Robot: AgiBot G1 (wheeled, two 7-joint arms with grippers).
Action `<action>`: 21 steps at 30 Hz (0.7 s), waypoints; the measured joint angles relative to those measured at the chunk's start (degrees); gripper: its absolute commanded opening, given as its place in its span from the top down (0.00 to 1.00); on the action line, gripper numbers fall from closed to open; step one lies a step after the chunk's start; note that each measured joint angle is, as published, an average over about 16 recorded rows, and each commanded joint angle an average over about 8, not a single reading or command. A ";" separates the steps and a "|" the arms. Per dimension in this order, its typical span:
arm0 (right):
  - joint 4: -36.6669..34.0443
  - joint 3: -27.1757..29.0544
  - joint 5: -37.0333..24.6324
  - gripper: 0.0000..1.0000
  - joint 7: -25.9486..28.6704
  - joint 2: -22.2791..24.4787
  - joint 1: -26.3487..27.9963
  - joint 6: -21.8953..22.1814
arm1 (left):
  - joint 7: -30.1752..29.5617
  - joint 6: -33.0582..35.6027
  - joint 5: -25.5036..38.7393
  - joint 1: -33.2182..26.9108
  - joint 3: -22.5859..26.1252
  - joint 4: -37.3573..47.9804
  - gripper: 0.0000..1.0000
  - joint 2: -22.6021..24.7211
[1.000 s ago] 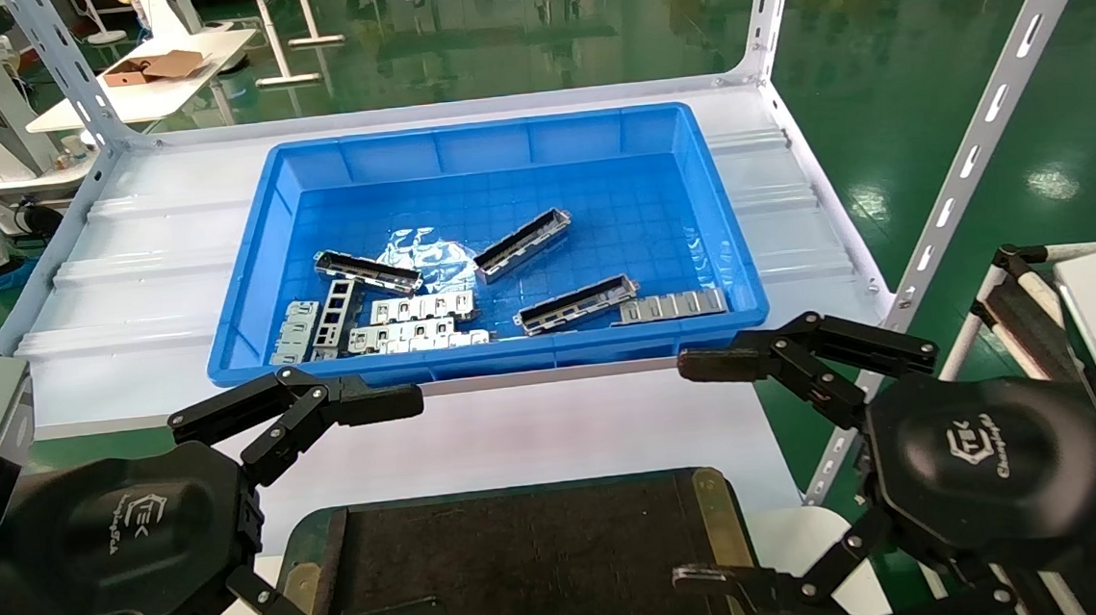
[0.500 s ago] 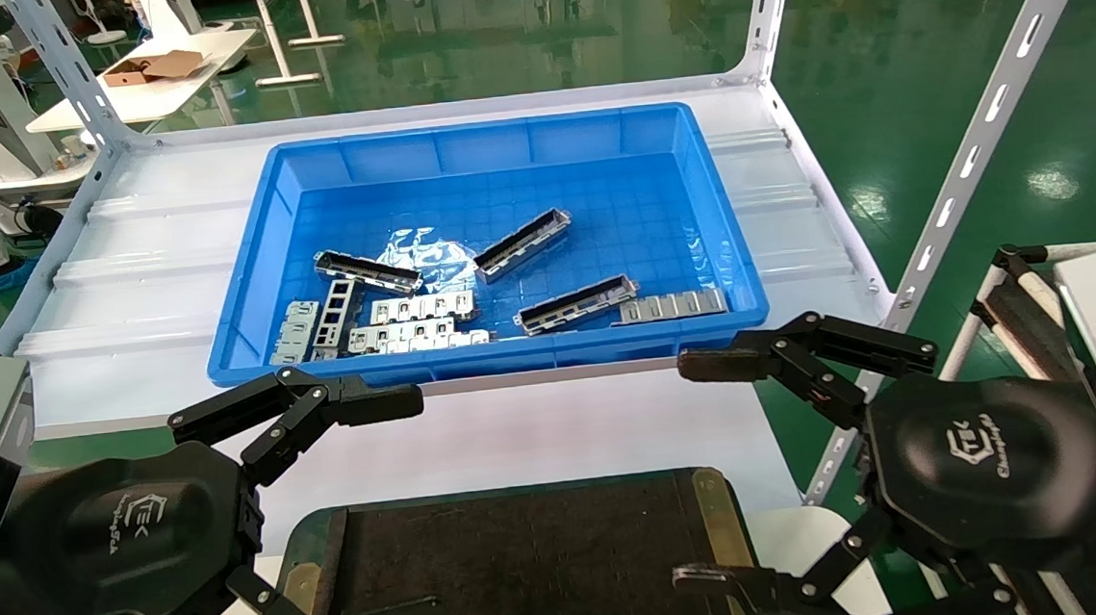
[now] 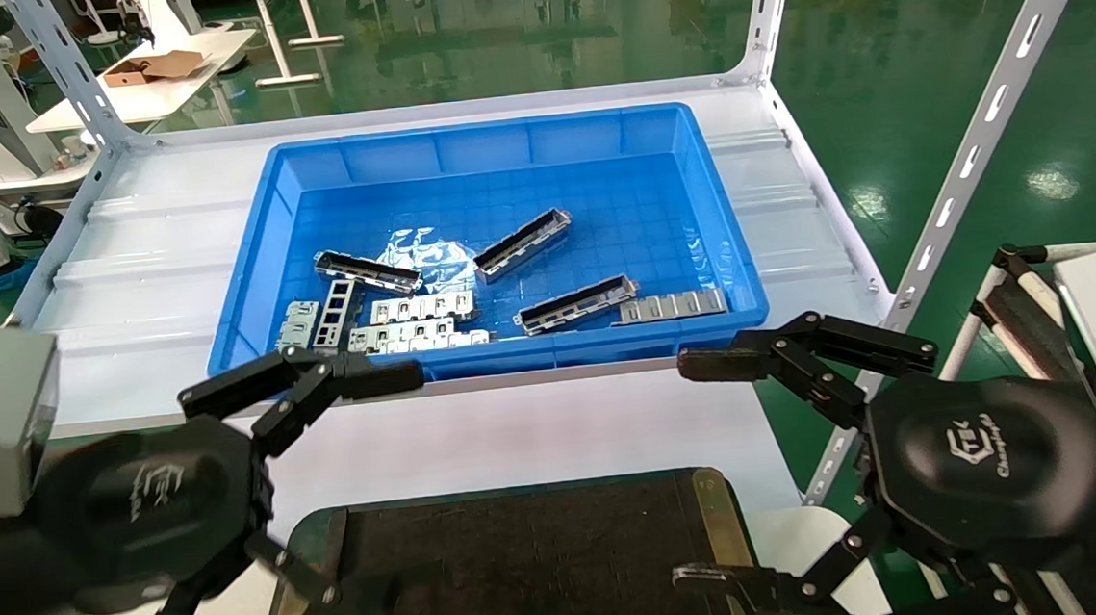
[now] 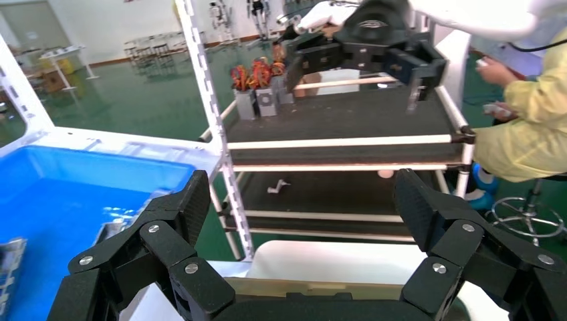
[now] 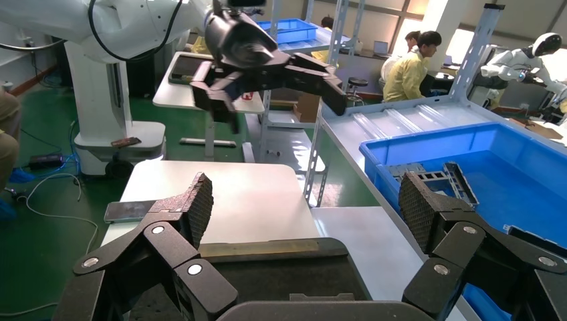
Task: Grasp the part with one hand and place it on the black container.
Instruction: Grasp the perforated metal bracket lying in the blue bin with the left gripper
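The black container (image 3: 527, 560) is seen closest of all, low on the white counter (image 3: 518, 425). Nothing is seen lying on its dark top. A brass-coloured strip is seen along its edge.

The left claw (image 3: 306, 503) is held up just over the left corner of the black container. Its fingers (image 3: 380, 382) are spread wide apart, and nothing is held between them. In the left wrist view, the two dark fingers are seen far from each other with only air between. A grey box is fixed at its wrist.

The right claw (image 3: 714, 470) is held over the right edge of the black container. Its fingers are spread apart too, and nothing is held.

Farther back, a blue bin (image 3: 474, 139) is set on the grey shelf (image 3: 148, 239). Three long channel bars are counted inside it. The part (image 3: 577, 304) is laid near the front wall, a little tilted. A second bar (image 3: 522, 244) is laid slanted in the middle. A third bar (image 3: 367, 271) is laid to the left. About six flat silver plates (image 3: 423, 308) are gathered near the front wall, some touching, so the count is not sure. A shiny clear bag (image 3: 424, 253) is laid flat between the bars.
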 measured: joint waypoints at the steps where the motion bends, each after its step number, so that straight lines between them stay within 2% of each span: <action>1: 0.00 0.00 0.00 0.00 0.00 0.00 0.00 0.00 | 0.04 -0.41 0.47 -0.21 0.13 0.02 0.00 0.22; 11: 0.00 0.00 0.00 0.00 0.00 0.00 0.00 0.00 | 0.78 -6.65 7.01 -3.07 1.97 0.78 0.00 3.83; 21: 0.00 -0.01 0.00 0.00 0.00 0.00 0.00 0.00 | 0.22 -15.85 15.59 -7.72 4.87 4.32 0.00 10.12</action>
